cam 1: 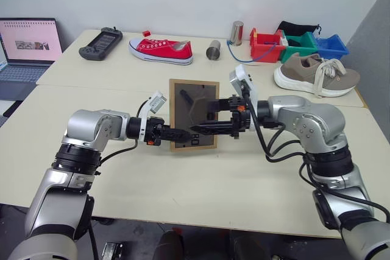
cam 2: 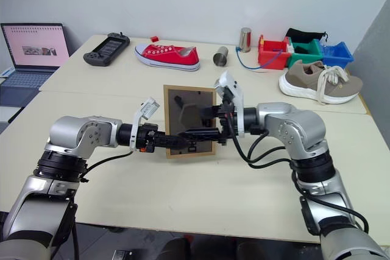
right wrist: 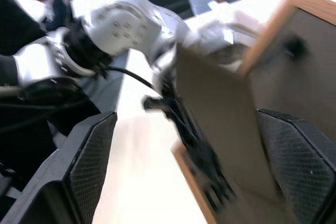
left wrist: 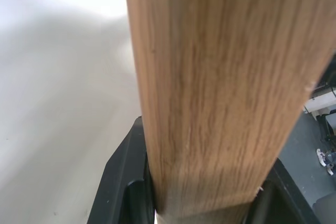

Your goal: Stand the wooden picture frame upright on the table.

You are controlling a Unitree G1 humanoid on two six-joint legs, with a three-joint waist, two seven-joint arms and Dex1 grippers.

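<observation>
We hold the wooden picture frame (cam 1: 194, 114) above the table (cam 1: 201, 181), our left gripper (cam 1: 173, 133) clamped on its left border. Our right gripper (cam 1: 210, 120), fingers spread wide, sits at the frame's dark back by the folding stand. We should swing that stand fully out, then lower the frame's bottom edge squarely before releasing.
</observation>
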